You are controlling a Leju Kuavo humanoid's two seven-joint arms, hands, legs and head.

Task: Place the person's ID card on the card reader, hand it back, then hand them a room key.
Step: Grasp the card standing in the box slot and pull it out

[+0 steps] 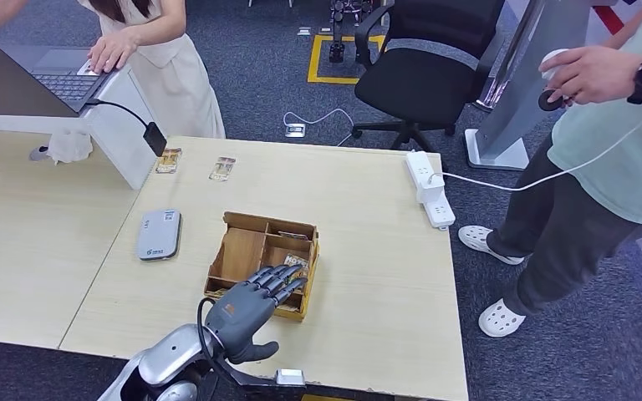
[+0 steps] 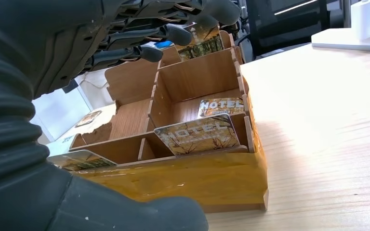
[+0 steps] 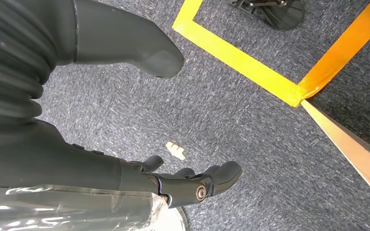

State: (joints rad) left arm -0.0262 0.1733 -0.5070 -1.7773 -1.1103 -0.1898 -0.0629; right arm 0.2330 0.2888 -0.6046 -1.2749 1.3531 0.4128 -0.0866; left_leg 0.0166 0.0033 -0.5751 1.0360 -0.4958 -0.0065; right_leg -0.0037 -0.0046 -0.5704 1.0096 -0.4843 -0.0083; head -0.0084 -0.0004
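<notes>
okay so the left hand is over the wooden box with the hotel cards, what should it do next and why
Probably lower the left hand and pinch one hotel card: its fingers hover over the wooden box, holding nothing.

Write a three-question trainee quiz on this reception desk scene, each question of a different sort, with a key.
1. True or false: the robot's left hand reaches over the brown wooden compartment box.
2. Which word is printed on the leaf-patterned room key cards in that box? A) HOTEL B) BANK C) METRO
3. Fill in: the grey flat card reader lies on the light wooden table to the ____ of the box, seen from the head view.

Key: 1 true; 2 A; 3 left.
</notes>
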